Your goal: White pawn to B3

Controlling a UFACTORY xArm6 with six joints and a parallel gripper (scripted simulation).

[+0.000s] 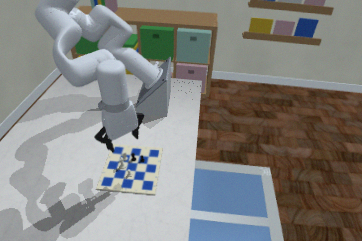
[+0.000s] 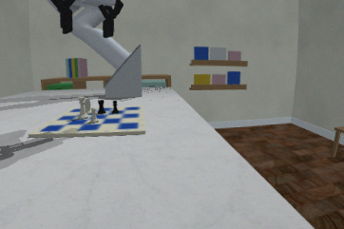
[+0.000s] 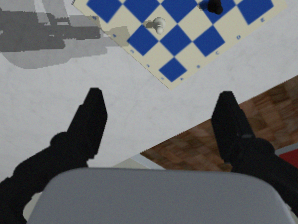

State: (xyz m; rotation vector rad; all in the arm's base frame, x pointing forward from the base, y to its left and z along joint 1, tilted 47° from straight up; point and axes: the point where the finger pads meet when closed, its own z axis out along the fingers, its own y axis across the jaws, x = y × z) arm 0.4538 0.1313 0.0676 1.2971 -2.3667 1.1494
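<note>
Matt black end effector; smooth white table; wooden floor.

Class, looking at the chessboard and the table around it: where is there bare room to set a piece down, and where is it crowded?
Bare: the board's near rows and the table toward the camera. Crowded: the far-left squares, where white pieces and black pieces cluster. The open gripper hangs high above.

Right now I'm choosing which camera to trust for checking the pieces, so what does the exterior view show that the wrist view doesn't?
Only the exterior view shows the open gripper hanging high above the chessboard, all pieces standing, including a black rook and tall white piece, plus wall shelves. Only the wrist view looks straight down on a board corner with edge markings too small to read. Both show the white pawn, a black pawn and the empty fingers.
</note>
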